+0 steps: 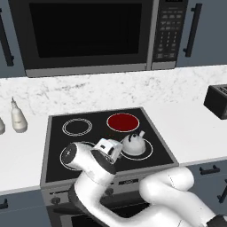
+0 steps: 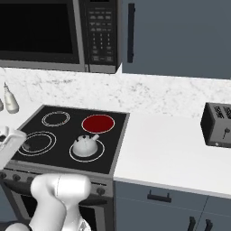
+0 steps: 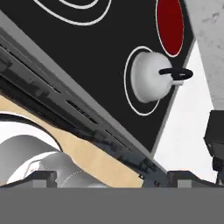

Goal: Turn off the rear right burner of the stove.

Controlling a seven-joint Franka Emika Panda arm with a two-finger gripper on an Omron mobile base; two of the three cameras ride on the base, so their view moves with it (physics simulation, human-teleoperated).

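Gripper (image 3: 111, 177) is seen over the stove (image 1: 55, 170) front edge; tips wide apart, nothing held. A white kettle (image 3: 151, 77) sits just beyond, the red rear right burner (image 3: 170, 24) behind it. A toaster (image 2: 217, 125) is shown far right.

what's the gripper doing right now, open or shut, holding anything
Gripper: open, its two fingertips set wide apart, holding nothing, pointed at the stove front edge.
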